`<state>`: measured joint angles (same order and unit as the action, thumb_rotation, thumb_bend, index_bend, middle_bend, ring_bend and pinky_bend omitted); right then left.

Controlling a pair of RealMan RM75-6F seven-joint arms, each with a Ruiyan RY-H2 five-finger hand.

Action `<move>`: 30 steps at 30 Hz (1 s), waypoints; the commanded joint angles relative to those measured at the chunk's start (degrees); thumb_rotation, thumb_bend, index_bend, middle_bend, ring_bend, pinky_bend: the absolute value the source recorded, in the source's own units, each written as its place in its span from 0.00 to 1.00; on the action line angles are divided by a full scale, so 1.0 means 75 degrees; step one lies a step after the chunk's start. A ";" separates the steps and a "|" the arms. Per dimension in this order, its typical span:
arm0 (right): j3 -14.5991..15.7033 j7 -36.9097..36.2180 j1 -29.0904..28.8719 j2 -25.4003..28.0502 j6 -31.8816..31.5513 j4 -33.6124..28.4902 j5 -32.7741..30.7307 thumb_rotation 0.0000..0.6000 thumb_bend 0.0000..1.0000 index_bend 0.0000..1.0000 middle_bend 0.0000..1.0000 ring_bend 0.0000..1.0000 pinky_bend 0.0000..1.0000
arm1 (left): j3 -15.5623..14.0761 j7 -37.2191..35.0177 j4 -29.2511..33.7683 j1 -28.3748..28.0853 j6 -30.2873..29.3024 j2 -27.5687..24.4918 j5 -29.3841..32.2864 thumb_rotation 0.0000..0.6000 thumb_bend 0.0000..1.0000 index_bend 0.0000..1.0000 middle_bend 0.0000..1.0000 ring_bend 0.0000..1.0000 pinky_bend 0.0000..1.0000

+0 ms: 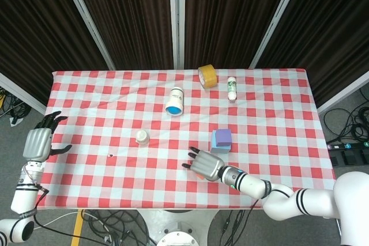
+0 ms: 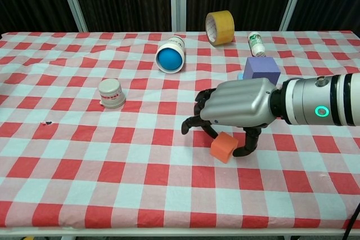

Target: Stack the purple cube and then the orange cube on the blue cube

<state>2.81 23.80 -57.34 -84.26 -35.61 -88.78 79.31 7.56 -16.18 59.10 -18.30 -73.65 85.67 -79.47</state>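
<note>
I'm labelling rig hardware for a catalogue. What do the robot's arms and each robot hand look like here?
Each robot hand has a brushed silver metal back and black fingers: right robot hand, left robot hand. The right arm is a white and silver cylinder with black bands and a glowing green ring light at the wrist. The left arm is white with black bands and thin cables.

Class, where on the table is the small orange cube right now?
In the chest view, the small orange cube sits near the front edge, right of centre, under the right hand, in front of the purple cube.
</note>
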 commanded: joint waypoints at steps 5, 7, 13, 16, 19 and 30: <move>-0.0017 -0.0093 0.0016 -0.0067 -0.0024 0.0102 0.0105 1.00 0.18 0.17 0.44 0.14 0.00 | 0.0010 -0.0038 -0.0042 0.0013 0.0024 0.0007 0.0029 1.00 0.11 0.28 0.24 0.16 0.29; -0.0022 -0.0106 0.0031 -0.0075 -0.0042 0.0122 0.0120 1.00 0.18 0.17 0.46 0.14 0.00 | 0.0016 -0.0044 -0.0049 0.0012 0.0020 0.0012 0.0028 1.00 0.11 0.28 0.24 0.16 0.29; -0.0045 -0.0129 0.0089 0.0024 -0.0177 0.0021 0.0207 1.00 0.19 0.19 0.49 0.17 0.00 | 0.0015 -0.0052 -0.0059 0.0009 0.0047 0.0023 0.0031 1.00 0.11 0.28 0.24 0.16 0.29; -0.0110 -0.0158 0.0156 0.0148 -0.0378 -0.0104 0.0267 1.00 0.19 0.19 0.52 0.18 0.00 | 0.0014 -0.0064 -0.0061 0.0007 0.0056 0.0024 0.0030 1.00 0.11 0.28 0.24 0.16 0.29; -0.0251 -0.0232 0.0167 0.0356 -0.0460 -0.0288 0.0176 1.00 0.19 0.19 0.53 0.18 0.00 | 0.0017 -0.0059 -0.0047 0.0009 0.0032 0.0018 0.0016 1.00 0.11 0.28 0.24 0.16 0.29; -0.1629 0.0624 -0.0261 0.1290 -0.0840 -0.1380 -0.2106 1.00 0.19 0.20 0.53 0.18 0.00 | 0.0015 -0.0050 0.0038 0.0009 0.0003 -0.0013 -0.0017 1.00 0.11 0.28 0.24 0.16 0.29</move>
<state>-6.11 25.01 -57.72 -76.90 -40.79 -96.07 70.01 7.67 -16.54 59.39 -18.23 -73.62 85.57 -79.59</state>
